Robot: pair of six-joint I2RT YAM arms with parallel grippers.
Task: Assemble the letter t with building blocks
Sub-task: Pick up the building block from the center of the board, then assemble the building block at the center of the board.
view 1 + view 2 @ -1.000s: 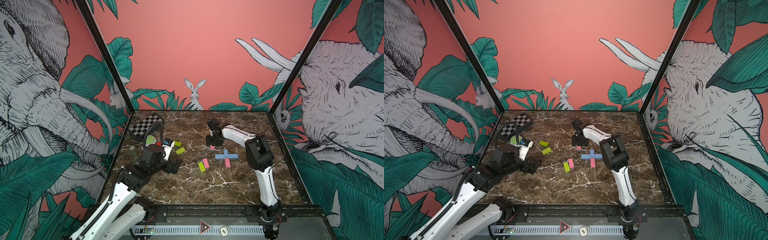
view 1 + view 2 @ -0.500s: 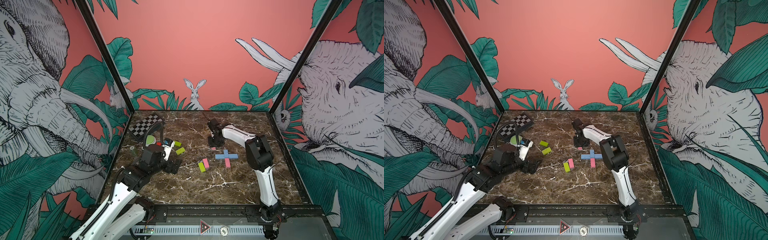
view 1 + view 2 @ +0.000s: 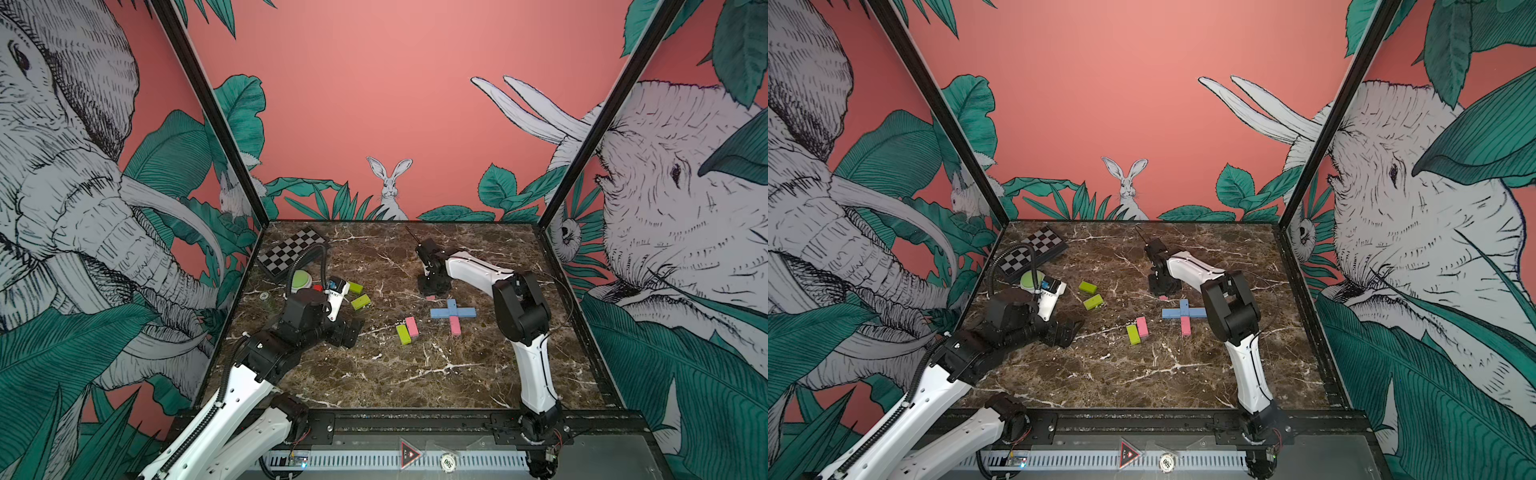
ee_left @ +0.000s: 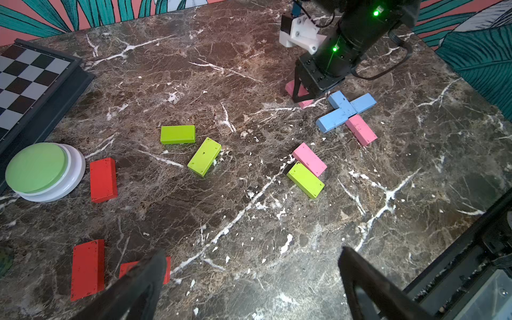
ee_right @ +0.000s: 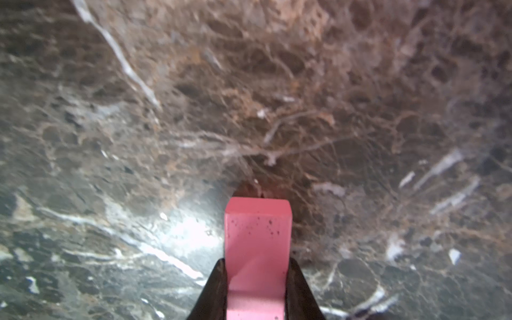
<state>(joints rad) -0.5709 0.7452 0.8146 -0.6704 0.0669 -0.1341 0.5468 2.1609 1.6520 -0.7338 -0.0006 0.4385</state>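
Note:
My right gripper is shut on a pink block that lies low on the marble, at mid-table behind the cross. The cross is made of light blue blocks with a pink block at its near end. Left of it, a pink block and a lime green block lie side by side. Two more green blocks lie further left. Red blocks sit near my left gripper, which hovers open and empty over bare marble.
A chequered board lies in the back left corner, with a round green-topped button just in front of it. Patterned walls close in the table on three sides, and a black rail runs along the front edge.
The right gripper's jaws have closed onto the pink block behind the cross. The left arm has stayed still.

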